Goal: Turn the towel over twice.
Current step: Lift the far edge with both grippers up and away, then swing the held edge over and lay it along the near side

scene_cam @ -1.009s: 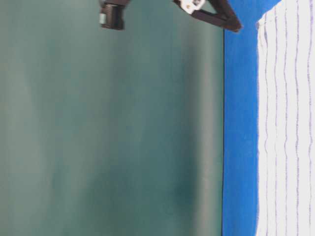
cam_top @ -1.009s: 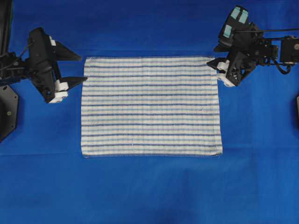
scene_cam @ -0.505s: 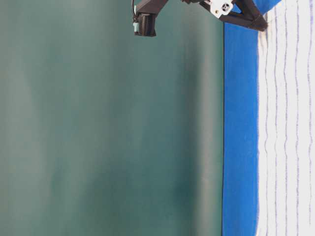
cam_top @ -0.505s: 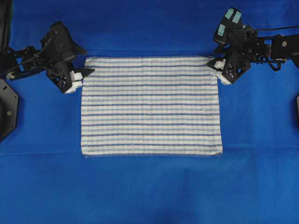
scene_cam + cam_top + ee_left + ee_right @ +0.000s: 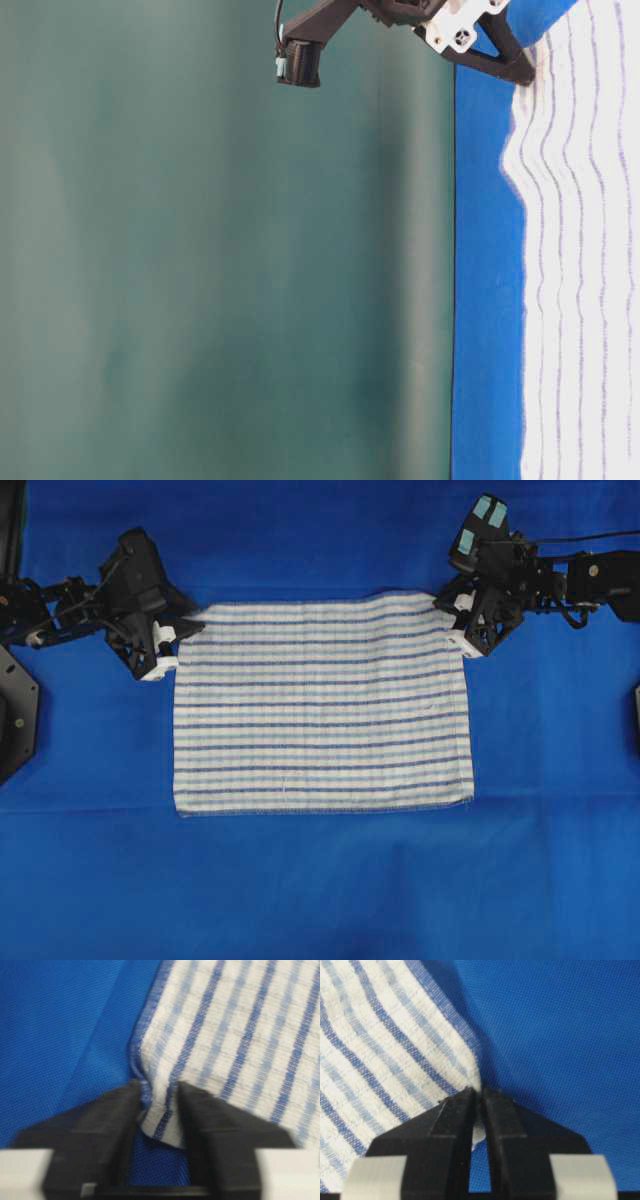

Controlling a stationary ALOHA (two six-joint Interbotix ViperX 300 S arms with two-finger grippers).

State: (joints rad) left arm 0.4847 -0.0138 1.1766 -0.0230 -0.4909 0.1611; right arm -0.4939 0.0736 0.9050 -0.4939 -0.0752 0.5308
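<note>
Towel [image 5: 320, 705] corners are being pinched at both far ends right now. The left gripper [image 5: 159, 1105] is clamping its black fingers [image 5: 112, 1125] onto the far left corner, and the wrist view is showing a small flap of striped cloth poking down between them, with the hem bunching just above. Over on the other side, the right gripper [image 5: 479, 1105] is squeezing its fingers [image 5: 450, 1120] almost together on the far right corner, a sliver of white fabric caught in the narrow slot.

From overhead, the left gripper [image 5: 170, 645] is sitting at the cloth's upper left corner and the right gripper [image 5: 455, 625] at the upper right. That right corner is sitting a little farther back than the rest of the edge, so the far hem is sloping and the stripes near it are bowing. The table-level view is showing the same thing: a gripper [image 5: 520, 70] is nipping the towel [image 5: 580, 280], and the cloth's edge is rippling beside it.

The rest of the towel is lying flat in the middle of the blue tablecloth [image 5: 320, 880] covering the tabletop, stripes running side to side, near edge straight. Both black arms are reaching in from the outer sides.
</note>
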